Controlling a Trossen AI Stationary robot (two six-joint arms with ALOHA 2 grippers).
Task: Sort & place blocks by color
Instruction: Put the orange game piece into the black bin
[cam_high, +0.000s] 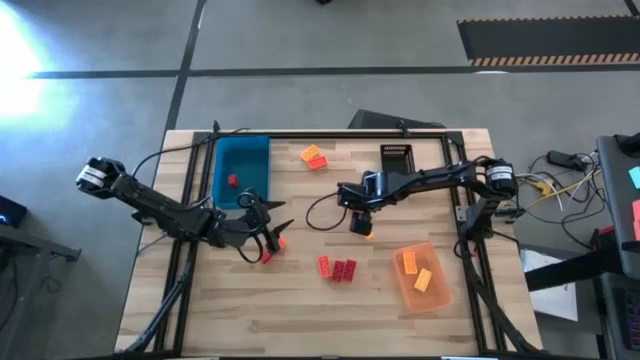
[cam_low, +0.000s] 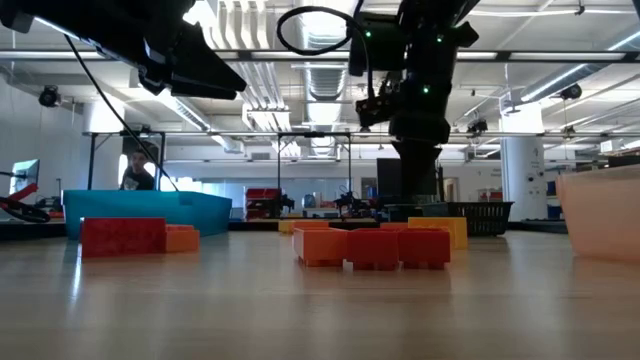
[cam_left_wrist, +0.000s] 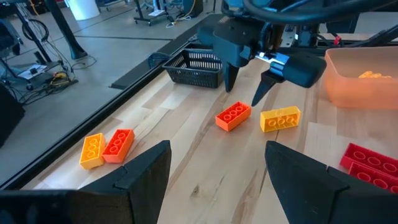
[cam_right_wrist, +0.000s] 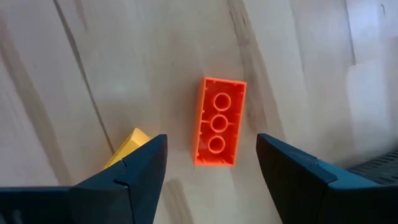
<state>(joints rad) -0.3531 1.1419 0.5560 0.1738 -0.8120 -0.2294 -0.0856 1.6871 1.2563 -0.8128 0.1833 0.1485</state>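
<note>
My right gripper (cam_right_wrist: 211, 142) hangs open, pointing down over an orange block (cam_right_wrist: 219, 122) that lies flat on the table, studs down, one finger to each side and above it. A yellow block (cam_left_wrist: 280, 118) lies beside it, partly hidden behind one finger in the right wrist view. My left gripper (cam_high: 268, 236) waits open above the table, near the blue tray (cam_high: 243, 165), with nothing between its fingers (cam_left_wrist: 149, 168). A red block (cam_high: 266, 257) and an orange one (cam_high: 281, 241) lie under it. One red block (cam_high: 232, 181) rests in the blue tray.
Red blocks (cam_high: 337, 268) lie mid-table near the front. A translucent orange tray (cam_high: 420, 278) at the front right holds yellow blocks. A yellow and an orange block (cam_high: 314, 156) lie at the back, beside a black basket (cam_high: 396, 155).
</note>
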